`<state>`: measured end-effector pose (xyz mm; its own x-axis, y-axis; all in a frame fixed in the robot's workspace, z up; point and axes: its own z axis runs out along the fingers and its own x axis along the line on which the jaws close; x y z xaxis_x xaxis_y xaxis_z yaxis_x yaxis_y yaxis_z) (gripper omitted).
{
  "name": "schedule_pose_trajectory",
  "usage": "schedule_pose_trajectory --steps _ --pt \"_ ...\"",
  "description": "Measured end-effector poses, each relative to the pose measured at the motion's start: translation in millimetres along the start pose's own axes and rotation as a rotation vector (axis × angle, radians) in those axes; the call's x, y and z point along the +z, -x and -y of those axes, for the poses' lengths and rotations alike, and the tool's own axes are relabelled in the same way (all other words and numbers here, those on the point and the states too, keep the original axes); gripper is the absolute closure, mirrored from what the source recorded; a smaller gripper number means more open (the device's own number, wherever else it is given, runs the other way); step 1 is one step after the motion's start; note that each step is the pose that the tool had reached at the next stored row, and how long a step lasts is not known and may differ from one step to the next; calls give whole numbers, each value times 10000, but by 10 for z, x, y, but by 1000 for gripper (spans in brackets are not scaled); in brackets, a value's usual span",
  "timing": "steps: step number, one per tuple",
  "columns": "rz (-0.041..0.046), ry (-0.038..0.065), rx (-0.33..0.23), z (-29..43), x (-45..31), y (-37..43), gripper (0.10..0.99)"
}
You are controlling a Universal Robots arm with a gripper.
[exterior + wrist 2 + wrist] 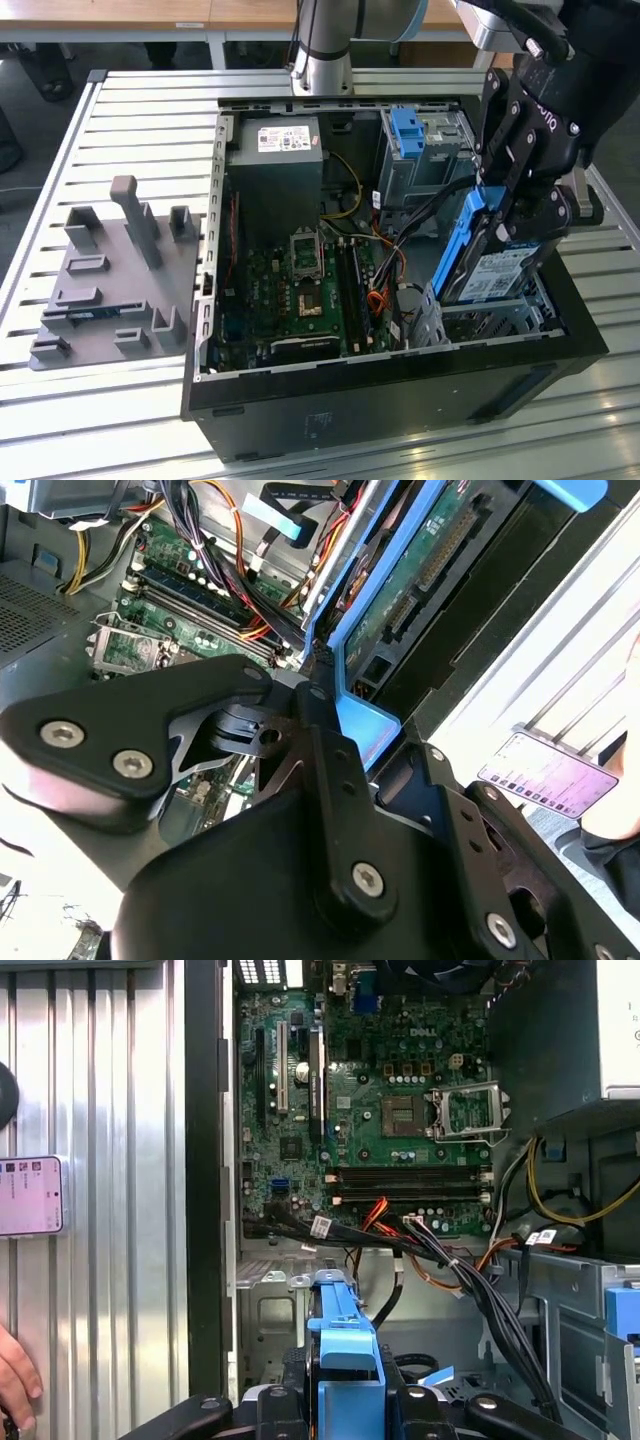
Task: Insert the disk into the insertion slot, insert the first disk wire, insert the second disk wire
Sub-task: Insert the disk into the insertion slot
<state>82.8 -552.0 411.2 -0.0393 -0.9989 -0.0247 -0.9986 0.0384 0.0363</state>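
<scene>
The disk (492,268), a silver drive with a white label in a blue caddy, hangs tilted, its lower end close above the insertion slot (495,318). That slot is the low grey perforated cage at the case's front corner on the exterior view's right. My gripper (517,203) is shut on the disk's upper end. In the second wrist view the gripper (305,702) clamps the blue caddy (362,725). The caddy's edge (343,1345) stands between the fingers in the first wrist view. A bundle of black and orange wires (415,218) lies loose in the case beside the slot.
A taller grey cage with a blue clip (418,148) stands behind the slot. The motherboard (300,285) and power supply (275,165) fill the case's other side. A grey fixture plate (110,290) lies at the exterior view's left. A hand (15,1375) and a phone (30,1195) are outside the case.
</scene>
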Motion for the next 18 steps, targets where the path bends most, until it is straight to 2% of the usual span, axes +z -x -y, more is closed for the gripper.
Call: schedule_pose_trajectory --steps 18 --pt "1 2 -6 5 132 -3 722"
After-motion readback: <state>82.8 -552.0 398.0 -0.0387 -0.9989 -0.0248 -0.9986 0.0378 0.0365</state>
